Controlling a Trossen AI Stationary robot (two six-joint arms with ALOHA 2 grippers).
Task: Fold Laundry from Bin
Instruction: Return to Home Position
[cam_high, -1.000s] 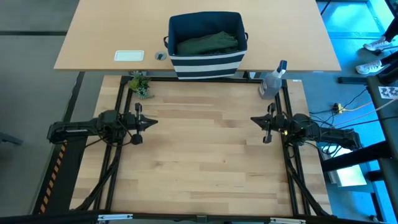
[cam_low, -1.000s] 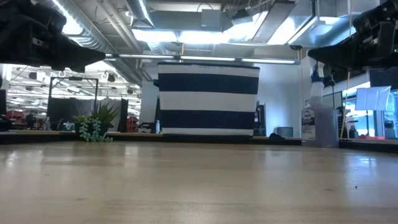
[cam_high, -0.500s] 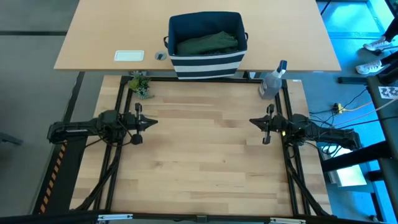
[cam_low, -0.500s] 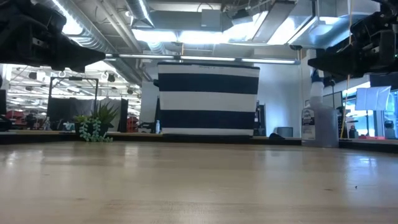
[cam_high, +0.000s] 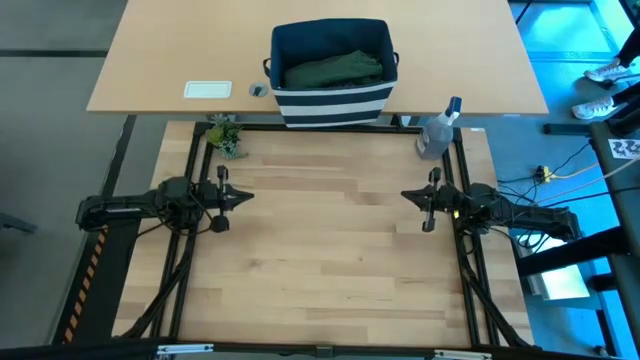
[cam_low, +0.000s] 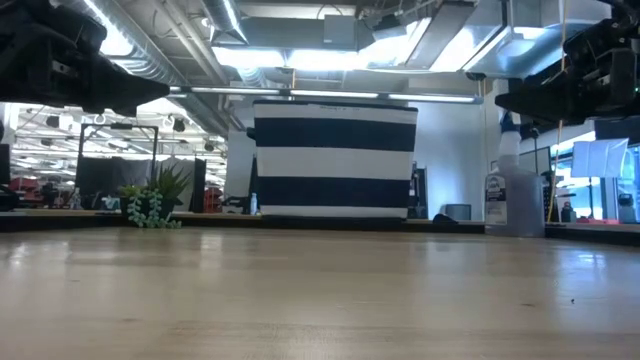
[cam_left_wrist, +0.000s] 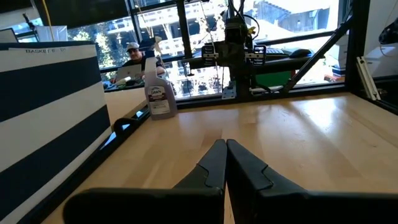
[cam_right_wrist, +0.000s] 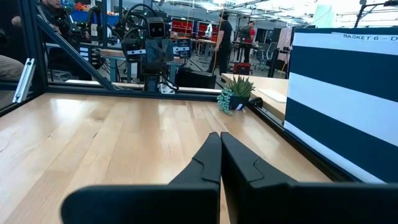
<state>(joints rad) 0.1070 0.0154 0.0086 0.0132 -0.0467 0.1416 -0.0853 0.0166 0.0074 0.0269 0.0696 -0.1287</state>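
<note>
The navy bin (cam_high: 332, 70) with white stripes stands on the far table, beyond the work table's far edge; it shows in the low view as a striped box (cam_low: 334, 158). Dark olive-green laundry (cam_high: 333, 68) lies inside it. My left gripper (cam_high: 248, 197) is shut and hovers level over the work table's left side, pointing toward the right. My right gripper (cam_high: 404, 195) is shut and hovers level over the right side, pointing toward the left. Both hold nothing, as their wrist views show: left gripper (cam_left_wrist: 225, 144), right gripper (cam_right_wrist: 219, 135).
A clear spray bottle (cam_high: 437, 132) stands at the work table's far right corner. A small green plant (cam_high: 226, 137) sits at the far left corner. A white card (cam_high: 208, 89) lies on the far table. The black frame (cam_high: 330, 127) rims the wooden table top. People show in the room beyond.
</note>
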